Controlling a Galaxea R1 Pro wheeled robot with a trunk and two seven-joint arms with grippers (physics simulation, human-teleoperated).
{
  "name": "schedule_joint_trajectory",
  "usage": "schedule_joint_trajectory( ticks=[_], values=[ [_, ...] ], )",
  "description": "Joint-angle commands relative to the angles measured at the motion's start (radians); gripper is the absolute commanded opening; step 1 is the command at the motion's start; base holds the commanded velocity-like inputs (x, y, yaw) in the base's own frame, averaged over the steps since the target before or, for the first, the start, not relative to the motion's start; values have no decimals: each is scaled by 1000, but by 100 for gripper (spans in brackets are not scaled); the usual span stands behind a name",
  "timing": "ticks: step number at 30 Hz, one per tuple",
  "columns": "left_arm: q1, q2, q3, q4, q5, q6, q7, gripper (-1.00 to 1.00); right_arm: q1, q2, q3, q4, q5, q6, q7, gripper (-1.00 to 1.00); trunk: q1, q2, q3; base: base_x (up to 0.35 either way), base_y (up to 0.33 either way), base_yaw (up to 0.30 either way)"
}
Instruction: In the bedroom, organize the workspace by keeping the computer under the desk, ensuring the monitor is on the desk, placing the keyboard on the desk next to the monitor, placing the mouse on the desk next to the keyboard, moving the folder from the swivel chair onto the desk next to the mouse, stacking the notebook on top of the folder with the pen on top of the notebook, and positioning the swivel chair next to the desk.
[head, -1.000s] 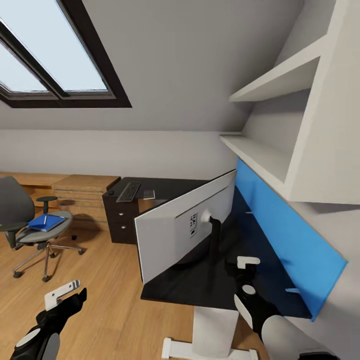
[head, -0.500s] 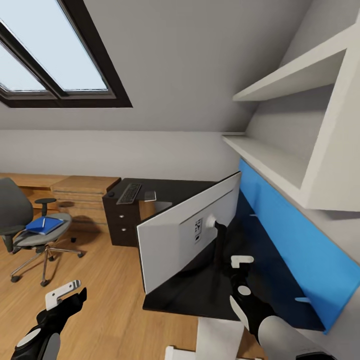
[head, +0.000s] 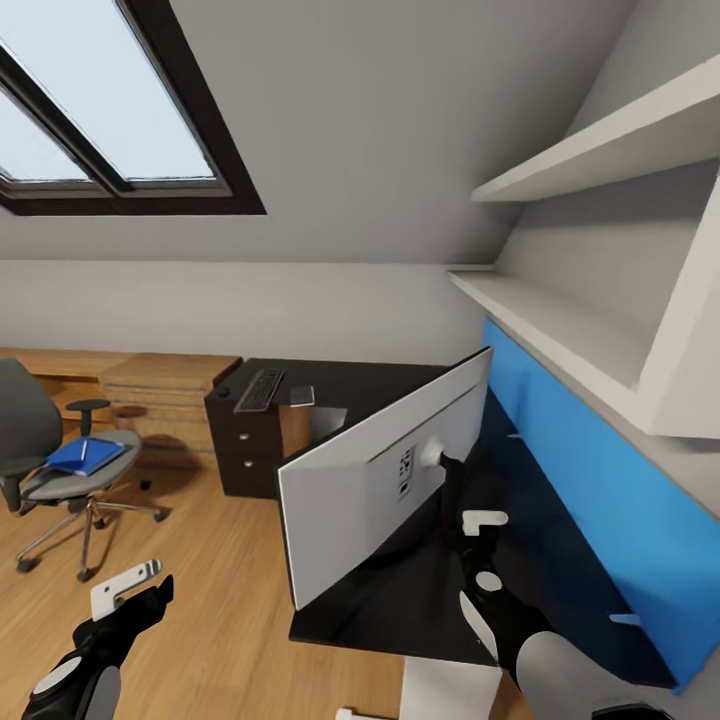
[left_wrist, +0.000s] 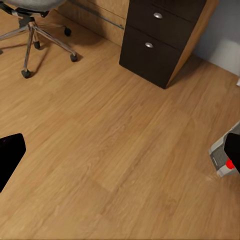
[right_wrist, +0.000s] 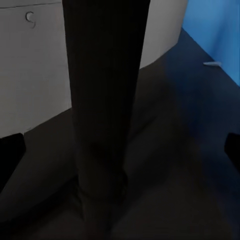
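Black desk (head: 400, 590) carries the monitor (head: 370, 480), its back facing the camera.

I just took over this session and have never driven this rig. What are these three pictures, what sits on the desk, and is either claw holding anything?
It is a wheeled robot with two arms. The large picture comes from its head camera; the other two come from cameras at each wrist, looking along the fingers.

The left claw hangs open over the wood floor. The right claw is open beside the monitor's foot, gripping nothing.

On the black desk stands the monitor, its pale back toward us. The keyboard lies at the desk's far end. The blue folder lies on the swivel chair. The computer stands on the floor.
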Motion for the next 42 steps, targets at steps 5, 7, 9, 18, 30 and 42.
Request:
schedule_joint_trajectory(
  ticks=[5,7,9,18,30,42],
  values=[
    [-1,-1,1,-2,10,5,6,100,-1,-1,6,0,1,0,-11,100,1,-2,-2,75,1,0],
    [-1,-1,1,-2,10,5,6,100,-1,-1,6,0,1,1,-11,100,1,-2,-2,48,0,0],
    [-1,-1,1,-2,10,4,6,100,-1,-2,5,1,2,1,-11,100,1,-2,-2,147,0,0],
    [-1,-1,1,-2,10,4,6,100,-1,-3,5,0,3,2,-11,100,1,-2,-2,103,0,0],
    [-1,-1,1,-2,10,4,6,100,-1,-3,5,0,3,2,-11,100,1,-2,-2,79,0,0],
    [-1,-1,1,-2,10,5,6,100,-1,-3,5,0,3,2,-12,100,1,-2,-2,3,0,0]
  ],
)
